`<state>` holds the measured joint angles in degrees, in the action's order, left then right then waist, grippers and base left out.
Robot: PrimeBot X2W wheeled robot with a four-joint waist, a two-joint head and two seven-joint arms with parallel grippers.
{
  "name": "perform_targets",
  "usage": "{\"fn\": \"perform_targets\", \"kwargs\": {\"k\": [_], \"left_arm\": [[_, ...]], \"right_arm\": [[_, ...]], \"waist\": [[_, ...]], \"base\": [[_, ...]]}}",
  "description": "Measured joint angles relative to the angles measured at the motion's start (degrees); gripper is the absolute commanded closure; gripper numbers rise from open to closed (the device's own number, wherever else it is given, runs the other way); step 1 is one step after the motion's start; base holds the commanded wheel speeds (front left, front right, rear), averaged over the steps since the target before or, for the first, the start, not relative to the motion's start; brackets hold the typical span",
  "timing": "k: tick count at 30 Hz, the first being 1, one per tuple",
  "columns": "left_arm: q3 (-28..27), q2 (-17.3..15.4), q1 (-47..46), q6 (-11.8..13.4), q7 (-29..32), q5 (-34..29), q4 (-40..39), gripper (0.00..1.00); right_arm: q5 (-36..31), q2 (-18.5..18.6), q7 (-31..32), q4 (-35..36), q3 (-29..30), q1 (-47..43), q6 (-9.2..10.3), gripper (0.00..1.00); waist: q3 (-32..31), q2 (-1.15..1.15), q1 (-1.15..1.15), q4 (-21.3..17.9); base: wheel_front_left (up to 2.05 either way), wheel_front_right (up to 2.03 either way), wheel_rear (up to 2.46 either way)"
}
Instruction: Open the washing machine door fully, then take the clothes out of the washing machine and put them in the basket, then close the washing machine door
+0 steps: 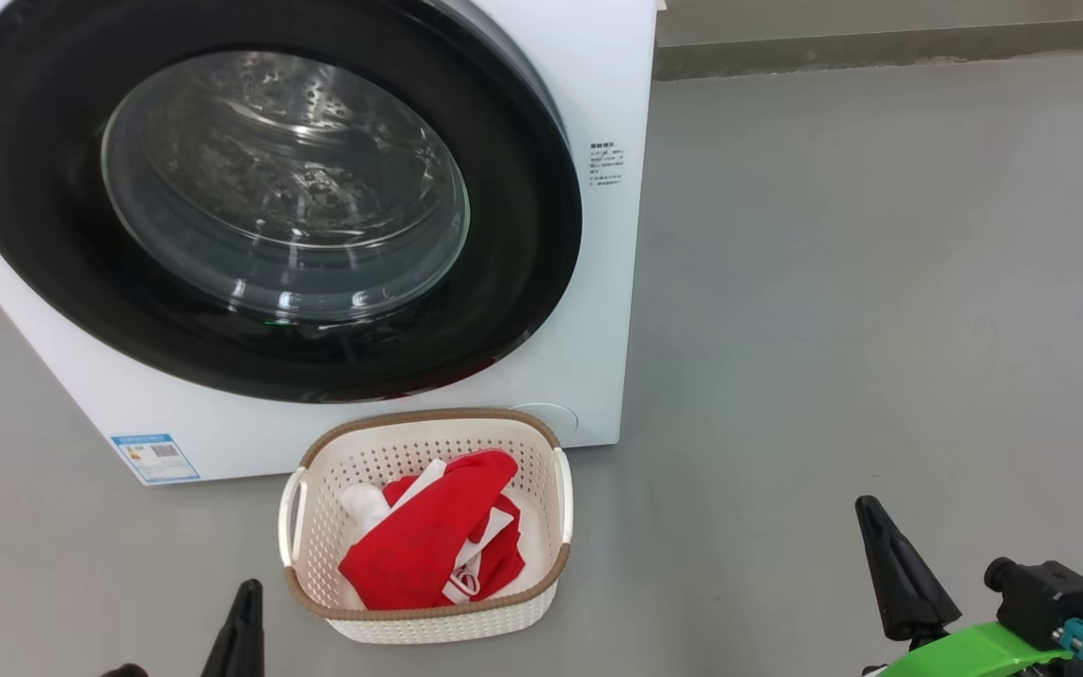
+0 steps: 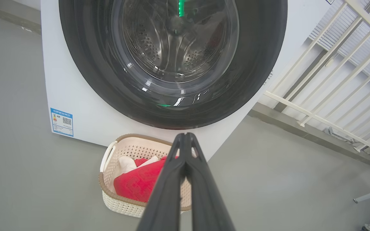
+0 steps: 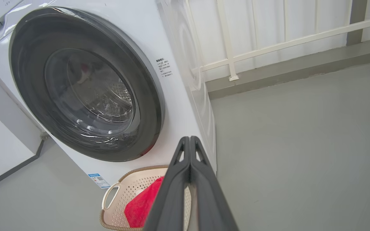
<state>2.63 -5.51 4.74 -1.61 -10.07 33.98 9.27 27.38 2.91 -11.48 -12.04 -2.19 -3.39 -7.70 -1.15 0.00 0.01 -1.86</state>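
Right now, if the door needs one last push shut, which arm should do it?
Left, probably. The left gripper sits in front of the washing machine door, next to the basket. The right gripper is off over bare floor, past the corner of the washing machine. Both are shut, empty.

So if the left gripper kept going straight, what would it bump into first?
Most likely the washing machine. The left gripper, shut, points at its white front just under the door, above the basket. Depth is hard to judge, though.
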Motion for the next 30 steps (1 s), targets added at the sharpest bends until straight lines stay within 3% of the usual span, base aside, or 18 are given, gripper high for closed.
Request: {"fn": "perform_targets", "kwargs": {"k": [30], "left_arm": [[-2.1,0.9,-1.9,-1.5,4.9,16.9,1.7,1.0]], "right_arm": [[19.5,0.2,4.5,-0.9,1.9,1.7,0.0,1.0]], "waist": [[0.4,0.0,0.0,0.5]], "base": [[0.0,0.0,0.0]]}}
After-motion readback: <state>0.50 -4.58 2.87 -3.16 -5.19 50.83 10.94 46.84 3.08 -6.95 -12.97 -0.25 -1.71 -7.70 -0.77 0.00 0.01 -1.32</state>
